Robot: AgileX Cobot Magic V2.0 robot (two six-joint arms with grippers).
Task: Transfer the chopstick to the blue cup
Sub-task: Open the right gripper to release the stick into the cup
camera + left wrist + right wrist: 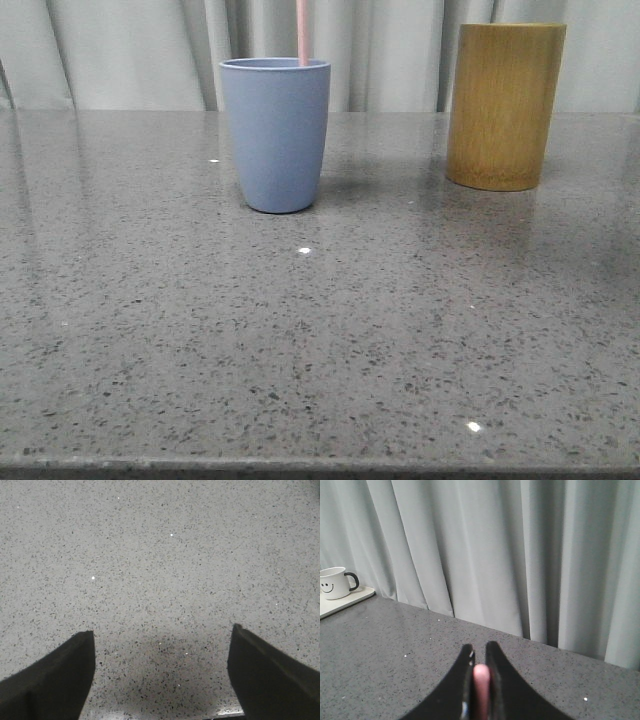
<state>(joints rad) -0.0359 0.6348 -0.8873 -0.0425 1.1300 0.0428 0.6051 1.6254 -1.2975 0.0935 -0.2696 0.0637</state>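
Observation:
The blue cup [276, 134] stands upright on the grey speckled table, left of centre in the front view. A pale pink chopstick [302, 32] rises from inside the cup, straight up and out of the top of that view. My right gripper [480, 652] is shut on the chopstick [481, 687], whose pink end shows between the two dark fingers. The right gripper itself does not show in the front view. My left gripper [162, 632] is open and empty, its fingers wide apart over bare table.
A taller tan bamboo-look cylinder [505, 106] stands at the back right of the table [320, 340]. Pale curtains hang behind the table. In the right wrist view a white mug with a smiley face [335, 582] sits on a light tray [345, 601].

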